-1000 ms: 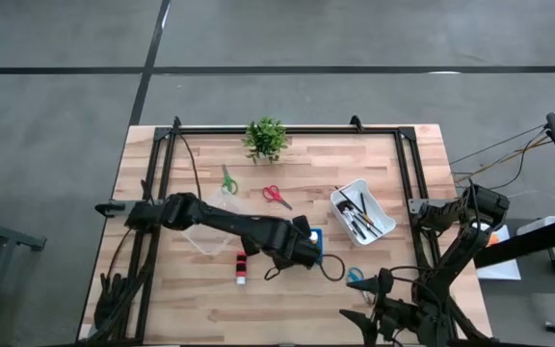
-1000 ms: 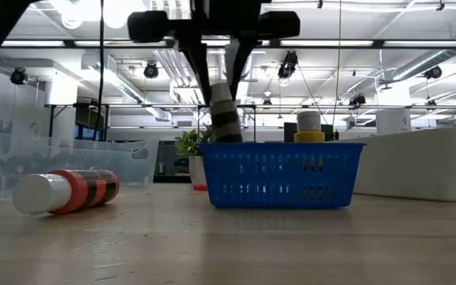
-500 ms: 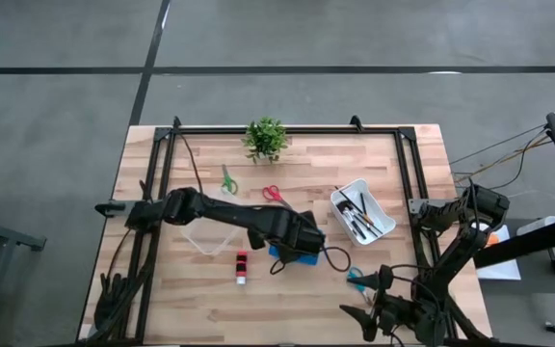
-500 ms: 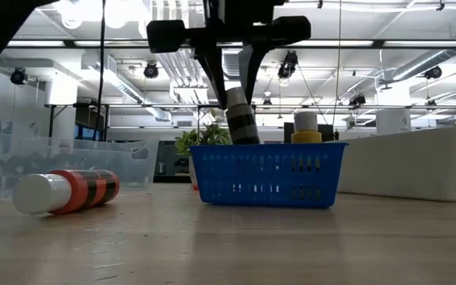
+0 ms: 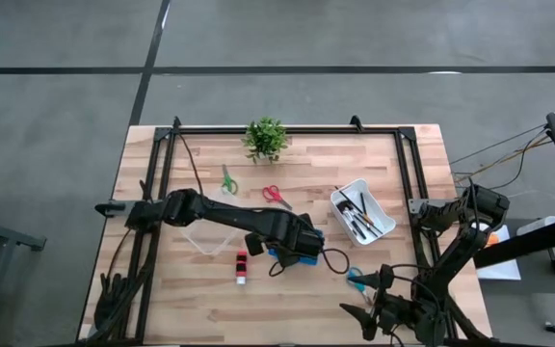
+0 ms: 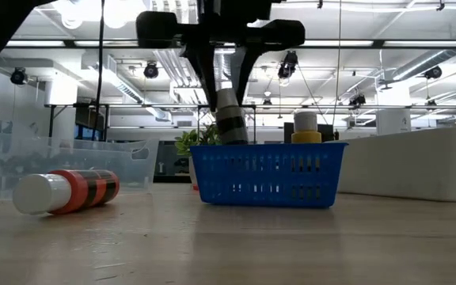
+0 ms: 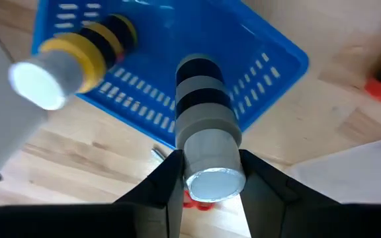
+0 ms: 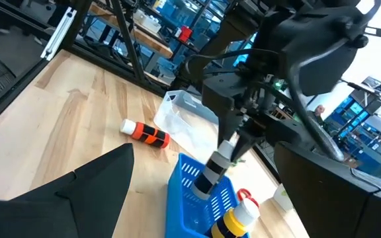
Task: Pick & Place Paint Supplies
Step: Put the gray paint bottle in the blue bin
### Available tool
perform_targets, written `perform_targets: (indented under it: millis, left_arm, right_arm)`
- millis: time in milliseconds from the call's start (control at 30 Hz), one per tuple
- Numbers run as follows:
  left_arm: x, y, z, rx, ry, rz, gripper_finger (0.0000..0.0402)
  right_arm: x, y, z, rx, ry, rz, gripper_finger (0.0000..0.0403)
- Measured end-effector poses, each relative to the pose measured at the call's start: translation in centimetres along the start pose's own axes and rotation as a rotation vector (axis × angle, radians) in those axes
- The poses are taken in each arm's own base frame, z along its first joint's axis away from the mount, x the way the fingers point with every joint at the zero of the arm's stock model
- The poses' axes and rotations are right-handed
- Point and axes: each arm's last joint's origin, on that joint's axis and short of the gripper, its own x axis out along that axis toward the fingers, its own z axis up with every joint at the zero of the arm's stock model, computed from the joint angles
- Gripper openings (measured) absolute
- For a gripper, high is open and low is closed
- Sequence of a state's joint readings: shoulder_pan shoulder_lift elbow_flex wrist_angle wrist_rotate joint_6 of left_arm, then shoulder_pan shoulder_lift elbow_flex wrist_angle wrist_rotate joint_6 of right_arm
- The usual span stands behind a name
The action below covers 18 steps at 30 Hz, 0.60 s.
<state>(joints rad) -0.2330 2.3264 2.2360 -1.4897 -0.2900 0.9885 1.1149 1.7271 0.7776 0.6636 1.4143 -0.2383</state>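
Grey-and-black striped paint bottle [image 6: 229, 120] upright above blue basket, red bottle [image 6: 62, 191] lying on table

- High view: straight down over the whole wooden table [image 5: 200, 289].
- Low view: tabletop level, facing the room.
- Wrist views ride close; all share the blue slotted plastic basket [image 6: 264, 174].

You have a small green potted plant [image 5: 265, 138] at the table's [image 5: 191, 299] far edge and a clear plastic tub [image 5: 203, 240] toward its left side.
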Motion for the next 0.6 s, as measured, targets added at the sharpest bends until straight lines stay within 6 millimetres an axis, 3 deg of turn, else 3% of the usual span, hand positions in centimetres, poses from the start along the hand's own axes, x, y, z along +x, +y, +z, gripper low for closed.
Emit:
perform_targets:
  millis: [367,600]
  left_arm:
    - [-0.6,-1.8,1.7,-0.024,-0.056,-0.090,0.0116]
    - [-0.7,-1.7,2.2,-0.034,-0.102,-0.075,0.0116]
  right_arm:
    - [0.0,0.0,-0.1,-0.001,0.000,0.000,0.0361]
    - [0.0,0.0,-0.1,0.001,0.000,0.000,0.0361]
